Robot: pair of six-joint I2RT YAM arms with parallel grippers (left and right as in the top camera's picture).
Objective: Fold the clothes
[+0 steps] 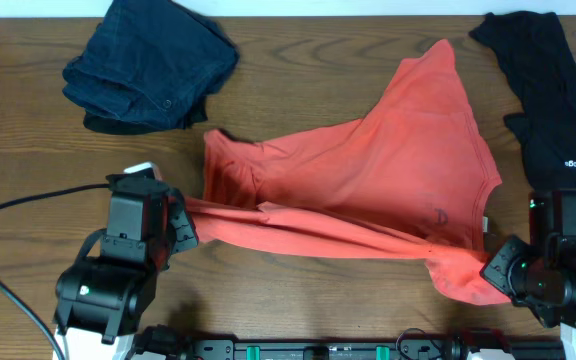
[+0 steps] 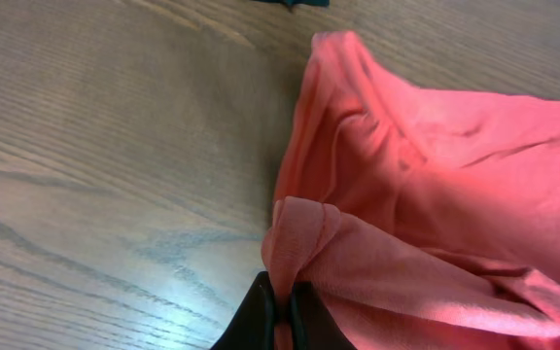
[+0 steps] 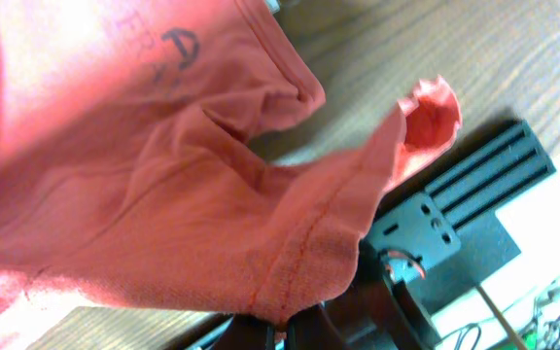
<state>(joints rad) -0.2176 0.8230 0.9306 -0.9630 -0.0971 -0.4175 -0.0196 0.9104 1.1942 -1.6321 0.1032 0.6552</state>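
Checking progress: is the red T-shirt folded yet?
Not folded: the T-shirt lies rumpled, its near edge stretched between the left gripper and right gripper.

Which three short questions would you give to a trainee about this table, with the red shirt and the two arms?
1. True or false: the left hand and the right hand are both shut on the coral-red T-shirt.
2. Where does the dark navy garment lie in the overhead view? A) top left B) top right C) bottom centre
3. Fill the gap: the shirt with the small white logo, at the top right, is ___ in colour.

Key: 1 true; 2 A; 3 black.
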